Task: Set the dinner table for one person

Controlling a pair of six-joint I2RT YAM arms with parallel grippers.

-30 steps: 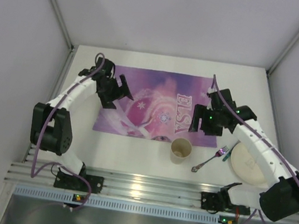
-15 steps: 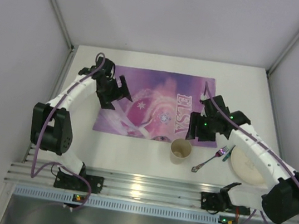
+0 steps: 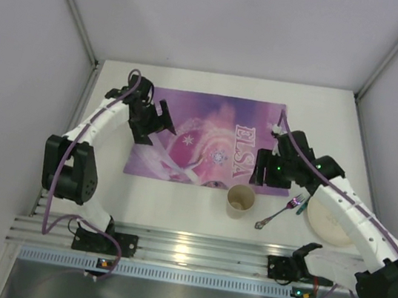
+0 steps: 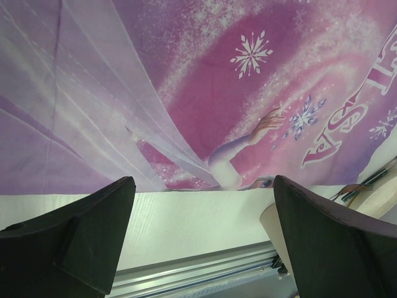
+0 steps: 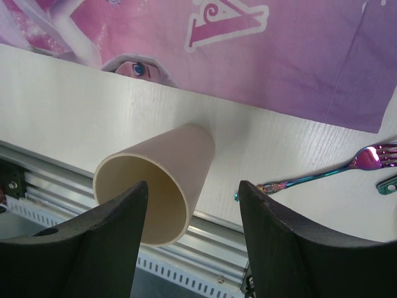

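The white dinner table [image 3: 324, 115] carries a purple ELSA placemat [image 3: 208, 139]. A beige cup [image 3: 241, 199] stands upright just in front of the mat's near edge. An iridescent fork [image 3: 277, 215] lies to its right, and a cream plate [image 3: 331, 217] lies further right. My right gripper [image 3: 263, 170] is open and hovers just behind and above the cup. In the right wrist view the cup [image 5: 158, 186] sits partly between my open fingers [image 5: 111, 242], untouched. My left gripper [image 3: 159, 122] is open and empty above the mat's left part; the left wrist view shows the mat [image 4: 186, 93] below it.
A second utensil with a teal handle [image 3: 303, 204] lies between the fork and the plate. The ribbed aluminium rail [image 3: 183, 252] runs along the near edge, close to the cup. White walls enclose the table on three sides.
My right gripper has moved slightly nearer and is still just behind the cup. The left arm has barely moved.
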